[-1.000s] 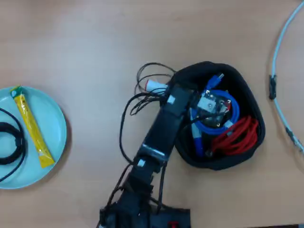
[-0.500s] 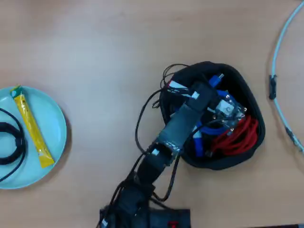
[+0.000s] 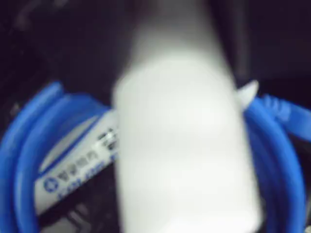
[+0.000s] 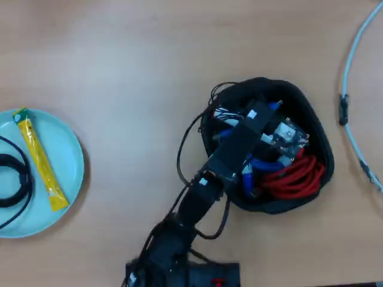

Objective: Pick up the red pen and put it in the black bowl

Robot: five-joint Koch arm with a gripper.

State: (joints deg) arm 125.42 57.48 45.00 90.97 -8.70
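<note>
The black bowl [image 4: 312, 117] stands right of the table's middle in the overhead view. It holds blue cables [image 4: 256, 165], a red cable [image 4: 296, 176] and a small board. My black arm reaches up from the bottom edge, and the gripper [image 4: 258, 116] is down inside the bowl. Its jaws are hidden by the arm. In the wrist view a broad blurred white shape [image 3: 184, 145] fills the middle. I cannot tell if it is the red pen's barrel or a gripper part. No red cap shows. A blue cable loop [image 3: 29, 145] and a white barrel with blue print [image 3: 77, 167] lie beneath.
A light-teal plate [image 4: 69, 155] at the left edge holds a yellow stick [image 4: 40, 160] and a black cable [image 4: 18, 179]. A pale thin cable [image 4: 350, 101] curves along the right edge. Bare wooden tabletop lies between plate and bowl.
</note>
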